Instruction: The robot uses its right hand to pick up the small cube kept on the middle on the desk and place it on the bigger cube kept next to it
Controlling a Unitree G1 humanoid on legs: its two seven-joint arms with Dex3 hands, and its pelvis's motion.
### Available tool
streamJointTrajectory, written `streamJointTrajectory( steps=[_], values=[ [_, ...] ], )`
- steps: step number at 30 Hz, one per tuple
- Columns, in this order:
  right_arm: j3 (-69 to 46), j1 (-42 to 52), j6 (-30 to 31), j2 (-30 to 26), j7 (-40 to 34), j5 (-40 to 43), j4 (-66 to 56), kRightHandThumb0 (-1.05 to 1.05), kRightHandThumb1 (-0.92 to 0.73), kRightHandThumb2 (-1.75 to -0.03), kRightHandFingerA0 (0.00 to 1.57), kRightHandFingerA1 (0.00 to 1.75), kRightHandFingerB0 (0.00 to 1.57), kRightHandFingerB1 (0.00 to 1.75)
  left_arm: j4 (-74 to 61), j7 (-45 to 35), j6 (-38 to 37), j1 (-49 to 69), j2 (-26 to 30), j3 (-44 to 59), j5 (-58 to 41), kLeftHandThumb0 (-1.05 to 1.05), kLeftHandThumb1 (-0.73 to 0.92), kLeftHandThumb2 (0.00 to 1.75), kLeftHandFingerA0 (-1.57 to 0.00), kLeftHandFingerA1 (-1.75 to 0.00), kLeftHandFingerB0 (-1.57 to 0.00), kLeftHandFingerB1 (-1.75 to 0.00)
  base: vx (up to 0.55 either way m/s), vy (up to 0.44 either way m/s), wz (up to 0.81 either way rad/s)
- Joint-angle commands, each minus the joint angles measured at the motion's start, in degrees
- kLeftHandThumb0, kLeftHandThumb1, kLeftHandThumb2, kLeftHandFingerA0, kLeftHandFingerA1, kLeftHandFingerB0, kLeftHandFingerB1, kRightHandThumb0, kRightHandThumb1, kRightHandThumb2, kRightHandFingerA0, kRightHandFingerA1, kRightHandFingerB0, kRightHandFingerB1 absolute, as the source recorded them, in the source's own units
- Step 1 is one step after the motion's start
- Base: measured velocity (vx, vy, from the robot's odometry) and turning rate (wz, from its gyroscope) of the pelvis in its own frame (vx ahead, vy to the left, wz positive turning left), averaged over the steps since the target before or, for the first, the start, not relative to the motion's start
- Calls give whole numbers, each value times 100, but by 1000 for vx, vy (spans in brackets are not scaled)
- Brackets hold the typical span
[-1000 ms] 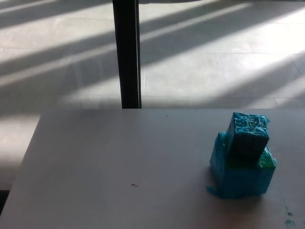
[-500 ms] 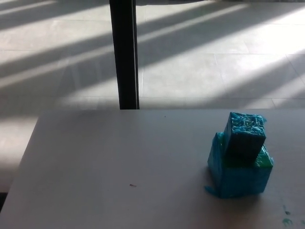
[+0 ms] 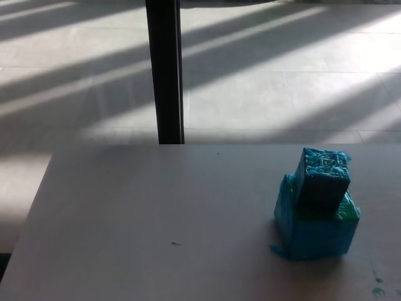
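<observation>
A small cube (image 3: 323,177) wrapped in blue tape rests on top of a bigger blue cube (image 3: 315,231), slightly turned relative to it. The stack stands on the right part of the grey desk (image 3: 156,213). A patch of green shows on the bigger cube's top right corner. Neither of my hands appears in the head view, and nothing touches the cubes.
A dark vertical post (image 3: 165,72) rises behind the desk's far edge, left of centre. Beyond it lies a tiled floor (image 3: 282,75) striped with sunlight. A tiny dark speck (image 3: 175,244) and small teal marks (image 3: 378,290) lie on the desk.
The camera has shifted slightly, and my right hand has moved lower, out of view; the stacked cubes stay as they were.
</observation>
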Motion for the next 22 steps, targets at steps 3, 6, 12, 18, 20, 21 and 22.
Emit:
streamJointTrajectory(
  steps=[3, 6, 12, 18, 20, 21, 22],
  values=[
    [-1331, -183, 530, 573, -501, 2175, 218, -49, -75, -55, 49, 148, 29, 101, 23, 28, 24, -58, 65, 88, -77, -73, 77, 63, -46, -64, -45, -48, 0, 0, 0],
    [-1606, -388, 553, 571, -385, 2464, 693, -49, -72, -63, 58, 150, 39, 103, 7, 79, 10, -82, 49, 56, -46, -75, 77, 63, -45, -63, -43, -46, 0, 0, 0],
    [-1219, -235, 651, 677, -154, 2060, 841, -56, -72, -61, 65, 119, 44, 88, 7, 126, -39, -2, 6, 31, -13, -73, 78, 63, -50, -61, -45, -46, 0, 0, 0],
    [-348, -158, 370, 767, 141, 1662, 1209, -54, -70, -60, 84, 100, 57, 73, -27, 180, -60, 4, 4, -73, 69, -75, 79, 63, -50, -60, -43, -45, 0, 0, 0],
    [-45, -70, 295, 787, 129, 1622, 1124, -56, -68, -60, 87, 93, 61, 69, -39, 182, -116, 26, 7, -130, 114, -75, 80, 64, -52, -60, -43, -44, 0, 0, 0],
    [35, -39, 294, 810, 116, 1703, 1054, -55, -69, -59, 92, 101, 66, 72, -27, 189, -108, 20, 6, -131, 105, -76, 80, 64, -50, -60, -44, -44, 0, 0, 0],
    [35, -39, 294, 810, 116, 1703, 1054, -55, -69, -59, 92, 101, 66, 72, -27, 189, -108, 20, 6, -131, 105, -76, 80, 64, -50, -60, -44, -44, 0, 0, 0]
  ],
)
